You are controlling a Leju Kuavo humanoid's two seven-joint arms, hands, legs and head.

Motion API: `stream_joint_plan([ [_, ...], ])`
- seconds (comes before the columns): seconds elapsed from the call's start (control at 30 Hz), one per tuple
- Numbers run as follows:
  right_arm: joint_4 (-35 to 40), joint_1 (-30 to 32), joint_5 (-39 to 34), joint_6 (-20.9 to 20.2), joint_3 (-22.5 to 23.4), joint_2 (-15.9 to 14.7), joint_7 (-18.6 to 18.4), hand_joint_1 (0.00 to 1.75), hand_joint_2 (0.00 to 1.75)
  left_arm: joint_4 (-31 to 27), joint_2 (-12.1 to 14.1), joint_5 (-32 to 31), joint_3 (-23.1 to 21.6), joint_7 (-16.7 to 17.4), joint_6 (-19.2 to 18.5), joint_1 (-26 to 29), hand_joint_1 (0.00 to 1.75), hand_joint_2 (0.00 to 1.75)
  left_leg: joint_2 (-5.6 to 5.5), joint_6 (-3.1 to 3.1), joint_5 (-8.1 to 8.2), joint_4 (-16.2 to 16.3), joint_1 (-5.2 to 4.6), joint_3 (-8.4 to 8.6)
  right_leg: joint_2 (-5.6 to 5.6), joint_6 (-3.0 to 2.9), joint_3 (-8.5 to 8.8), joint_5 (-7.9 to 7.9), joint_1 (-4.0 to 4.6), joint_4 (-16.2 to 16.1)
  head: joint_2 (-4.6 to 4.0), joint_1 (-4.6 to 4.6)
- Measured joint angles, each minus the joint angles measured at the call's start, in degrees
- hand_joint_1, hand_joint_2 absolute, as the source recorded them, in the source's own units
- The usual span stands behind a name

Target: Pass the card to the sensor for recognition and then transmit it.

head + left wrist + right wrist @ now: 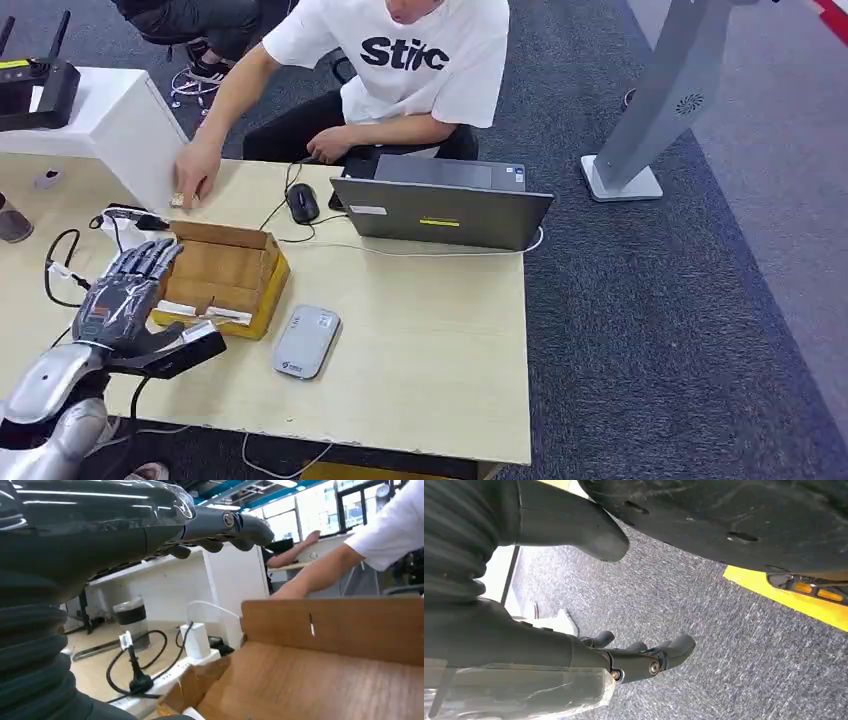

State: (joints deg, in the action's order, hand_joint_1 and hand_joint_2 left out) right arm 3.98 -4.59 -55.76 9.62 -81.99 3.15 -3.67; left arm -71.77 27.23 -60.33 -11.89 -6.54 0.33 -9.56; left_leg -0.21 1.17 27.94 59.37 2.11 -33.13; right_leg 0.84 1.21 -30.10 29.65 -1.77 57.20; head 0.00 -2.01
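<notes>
An open brown cardboard box [222, 272] sits on the wooden table's left part, with white cards [228, 315] along its near edge. My left hand [128, 292] hovers over the box's left side, fingers stretched forward and thumb out, holding nothing. In the left wrist view its fingers [220, 527] reach above the box's bare inside [325, 680]. A grey-white card sensor [307, 341] lies flat just right of the box. My right hand [624, 660] hangs over grey carpet with its fingers apart and nothing in it.
A person in a white T-shirt sits across the table; one hand [195, 182] rests by a white cabinet [120, 125] behind the box. A grey laptop [440, 210] and black mouse [302, 203] stand at the back. Cables and a power strip [195, 645] lie left of the box.
</notes>
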Motion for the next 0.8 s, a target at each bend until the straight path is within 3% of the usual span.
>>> stream_joint_plan([
  [0.5, 0.02, 0.42, 0.42, 0.02, -1.27, 0.42, -0.48, 0.0, 1.75, 5.18, -1.4, 1.9, -3.8, 0.28, -0.92, -2.32, 0.0, 1.75, 0.02, 0.0, 0.0, 0.0, 0.04, -0.05, 0.01, 0.0, -0.04, 0.0, 0.05, 0.0, 0.0, 0.0],
  [0.57, 0.02, 0.42, 0.44, 0.02, -1.33, 0.44, -0.5, 0.0, 1.75, 5.46, -1.4, 1.97, -3.82, 0.35, -0.96, -2.32, 0.05, 1.75, 0.01, 0.0, 0.0, 0.0, 0.04, -0.05, 0.02, 0.0, -0.05, 0.0, 0.06, 0.0, 0.0, 0.0],
  [0.63, 0.02, 0.41, 0.48, 0.02, -1.4, 0.46, -0.5, 0.0, 1.75, 5.72, -1.4, 2.03, -3.84, 0.37, -1.01, -2.32, 0.3, 1.75, 0.01, 0.0, 0.0, 0.0, 0.04, -0.06, 0.01, 0.0, -0.04, 0.0, 0.06, 0.0, 0.0, 0.0],
  [0.8, 0.02, 0.4, 0.48, 0.0, -1.6, 0.46, -0.5, 0.0, 1.75, 6.07, -1.4, 2.6, -3.98, 0.46, -1.73, -2.37, 0.42, 1.75, 0.01, 0.0, 0.0, 0.0, 0.04, -0.06, 0.01, 0.0, -0.04, 0.0, 0.06, 0.0, 0.0, 0.0],
])
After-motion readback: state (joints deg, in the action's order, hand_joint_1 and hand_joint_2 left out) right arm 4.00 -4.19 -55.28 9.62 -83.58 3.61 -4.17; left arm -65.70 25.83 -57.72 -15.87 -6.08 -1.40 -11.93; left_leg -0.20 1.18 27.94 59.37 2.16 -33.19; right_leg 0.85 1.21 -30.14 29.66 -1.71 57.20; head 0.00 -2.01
